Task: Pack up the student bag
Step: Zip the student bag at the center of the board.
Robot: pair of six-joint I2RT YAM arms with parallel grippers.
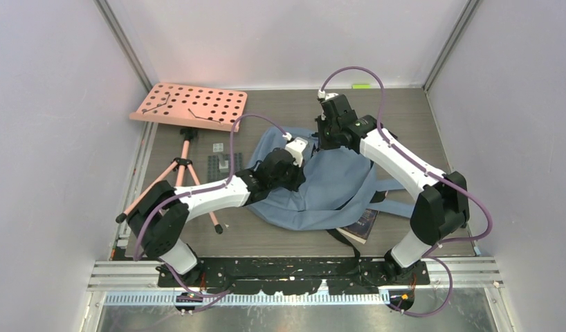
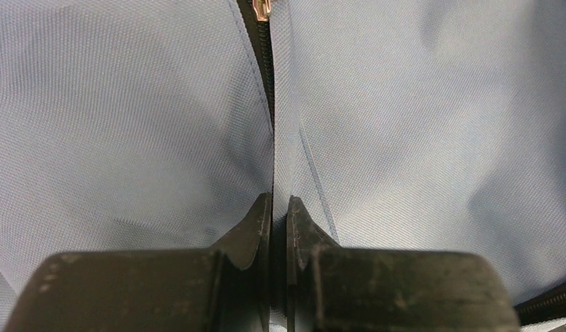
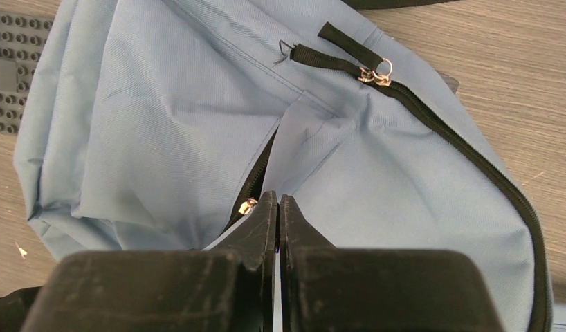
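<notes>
grey wood-grain tabletop, boxed in by pale walls, carries the soft blue-grey fabric student bag (image 1: 335,187), which lies flat at its middle in front of both arms.

the step in hand looks like opening the bag. the left gripper (image 2: 279,204) is narrowed to a slit on a raised crease of the bag's cloth, in line with a black zipper track (image 2: 266,62). the right gripper (image 3: 277,200), at the bag's far side, has its fingers pressed almost together on a flap of cloth beside a small brass zipper slider (image 3: 247,205); both seem to pinch fabric, not the slider. next, i judge, one arm must hold the cloth taut while the other takes the slider or a black webbing pull tab (image 3: 349,59) and runs the zip.

a dark book (image 1: 360,225) pokes out from under the bag's near right edge, so the bag's own weight pins it. left of the bag stand a pink perforated tripod stand (image 1: 190,104) and a grey studded baseplate (image 1: 221,162), crowding the left arm's swing.
</notes>
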